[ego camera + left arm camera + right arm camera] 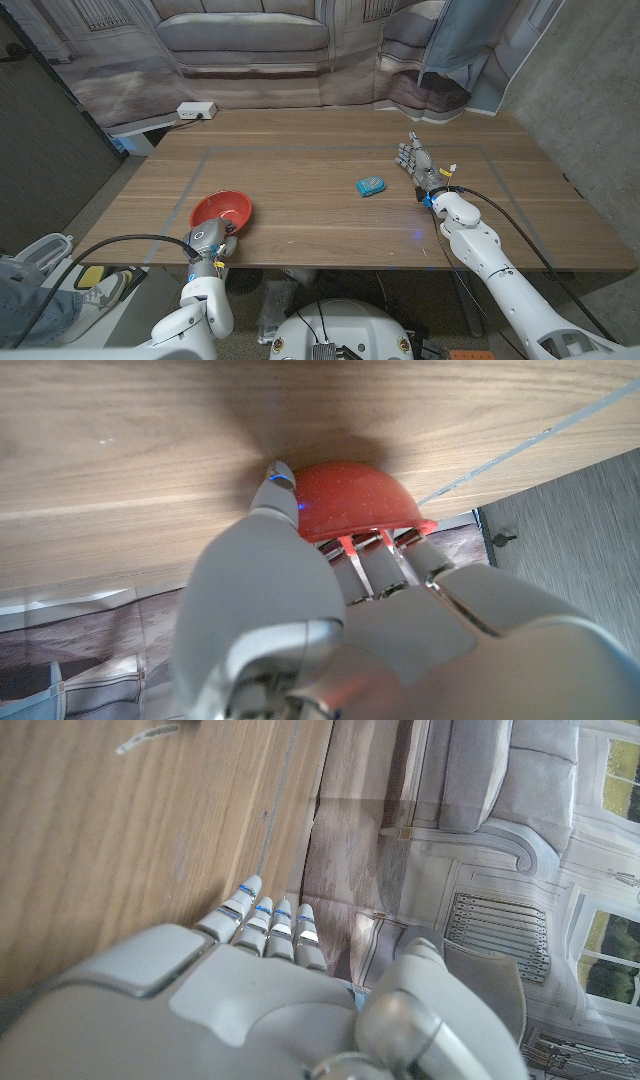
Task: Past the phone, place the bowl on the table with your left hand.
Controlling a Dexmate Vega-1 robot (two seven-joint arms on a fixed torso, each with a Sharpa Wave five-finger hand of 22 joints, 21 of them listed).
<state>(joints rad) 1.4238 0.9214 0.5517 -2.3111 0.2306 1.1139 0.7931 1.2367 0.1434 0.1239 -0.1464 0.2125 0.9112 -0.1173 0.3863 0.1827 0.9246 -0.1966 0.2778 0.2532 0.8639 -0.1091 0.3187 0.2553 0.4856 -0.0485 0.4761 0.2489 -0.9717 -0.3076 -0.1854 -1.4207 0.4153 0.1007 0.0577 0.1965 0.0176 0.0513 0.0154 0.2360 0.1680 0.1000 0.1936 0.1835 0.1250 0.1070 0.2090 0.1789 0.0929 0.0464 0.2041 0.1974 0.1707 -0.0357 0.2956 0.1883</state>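
While gripped — bowl [221, 211] in left hand [208, 240].

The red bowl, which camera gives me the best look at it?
The head view: the red bowl shows whole from above, near the table's front left edge, with the left hand at its near rim. The left wrist view shows just its curved underside past the hand's fingers. The right wrist view looks across bare wood.

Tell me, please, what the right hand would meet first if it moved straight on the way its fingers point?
The way looks free: the right hand points toward the table's far edge over bare wood. The phone lies off to its side.
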